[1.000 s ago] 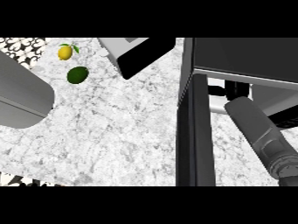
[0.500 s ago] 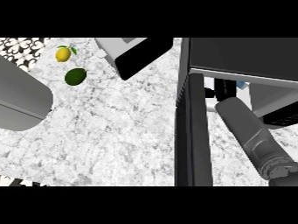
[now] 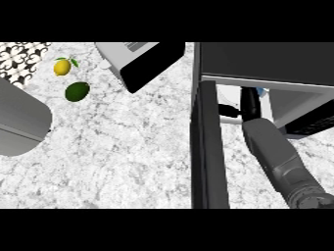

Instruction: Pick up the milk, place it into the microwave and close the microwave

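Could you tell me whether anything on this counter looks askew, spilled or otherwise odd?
Nothing is spilled or damaged. The silver toaster sits at a slant to the black microwave, whose door stands open. The right robot hand reaches inside by the blue milk carton. The yellow lemon and green lime lie apart on the marble.

The right forearm (image 3: 276, 156) is a smooth dark-grey tube that ends in a ridged, darker cuff low in the view, and its hand (image 3: 248, 103) is black and slim. The left forearm (image 3: 9, 122) is a broad, paler grey cylinder with a faint seam.
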